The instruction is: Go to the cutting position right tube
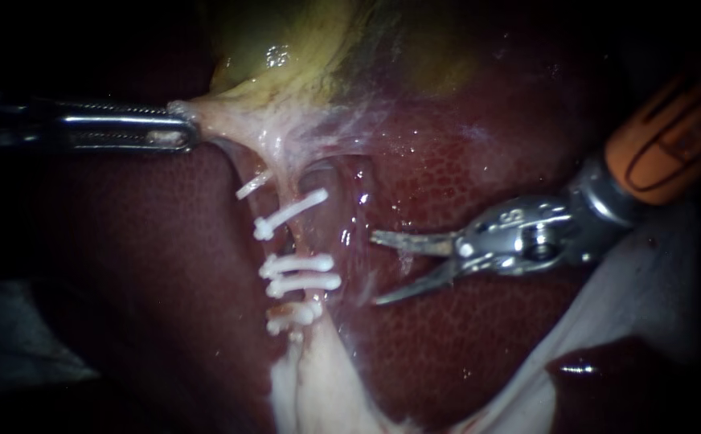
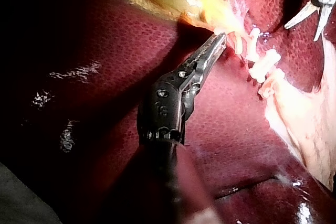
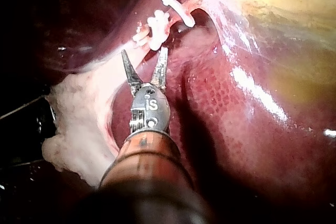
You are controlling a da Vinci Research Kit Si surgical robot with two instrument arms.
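Endoscope view, clipped tube vertical, right instrument jaws parted, left instrument clamping gallbladder.

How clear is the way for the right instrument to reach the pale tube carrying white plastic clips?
Probably yes: the right instrument, its end effector open, lies just beside the pale clipped tube, nothing but dark red liver between.

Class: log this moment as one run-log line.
left instrument: jaws shut on gallbladder | right instrument: jaws open, apart from clips | cut: not done
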